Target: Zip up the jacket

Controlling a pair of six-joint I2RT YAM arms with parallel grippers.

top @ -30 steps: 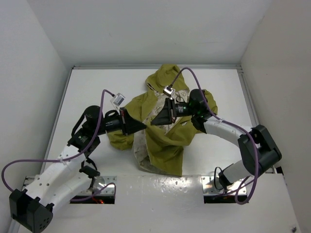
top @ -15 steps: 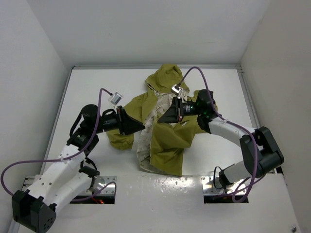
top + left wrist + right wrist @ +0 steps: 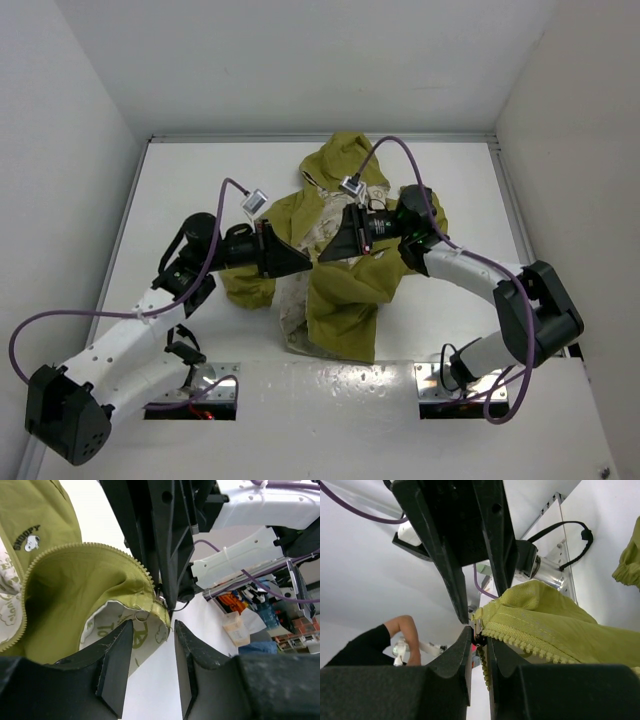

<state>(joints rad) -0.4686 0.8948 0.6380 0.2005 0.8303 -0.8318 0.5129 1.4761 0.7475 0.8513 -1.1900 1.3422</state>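
Three white walls (image 3: 300, 60) box the white table (image 3: 200, 170); right gripper (image 3: 479, 635) pinches the jacket (image 3: 345, 290) at its zipper (image 3: 520, 635), left gripper (image 3: 152, 630) stands parted.

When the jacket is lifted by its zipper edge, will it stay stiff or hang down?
Probably floppy: the jacket lies bunched in folds. Its edge droops away from the right gripper pinching it. The zipper teeth likely give some grip, so slipping seems unlikely.
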